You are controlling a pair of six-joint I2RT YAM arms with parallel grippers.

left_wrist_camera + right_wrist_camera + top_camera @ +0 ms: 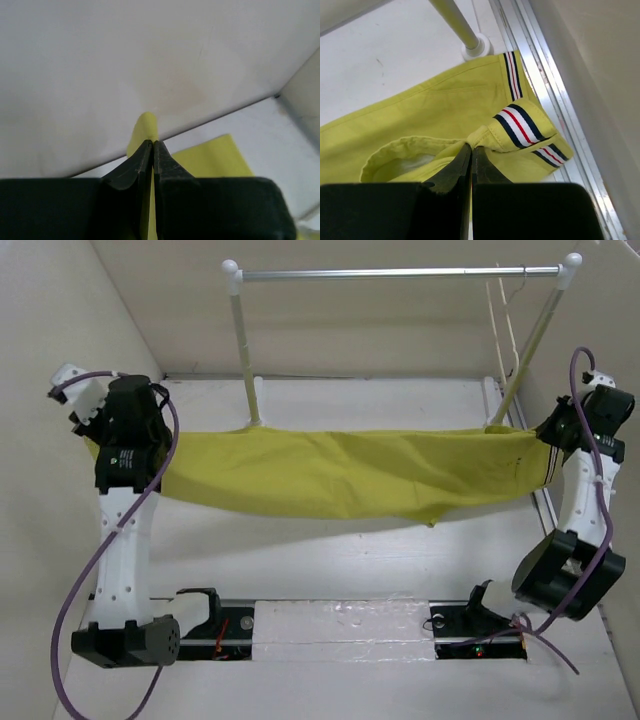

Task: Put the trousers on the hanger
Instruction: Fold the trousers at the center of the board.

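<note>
The mustard-yellow trousers (340, 472) hang stretched out lengthwise between my two grippers, sagging a little in the middle above the table. My left gripper (100, 446) is shut on the leg end at the left; in the left wrist view its jaws (152, 143) pinch yellow cloth (145, 125). On the right, my right gripper (549, 440) is shut on the waistband; the right wrist view shows it (471, 146) clamping the cloth beside the striped tab (520, 125). The thin cream hanger (503, 325) hangs from the rail's right end, behind the trousers.
A metal rail (400, 273) on white posts (245, 350) spans the back of the table; one post foot (475, 47) stands just behind the waistband. An aluminium track (555, 110) runs along the right wall. Walls close in on both sides.
</note>
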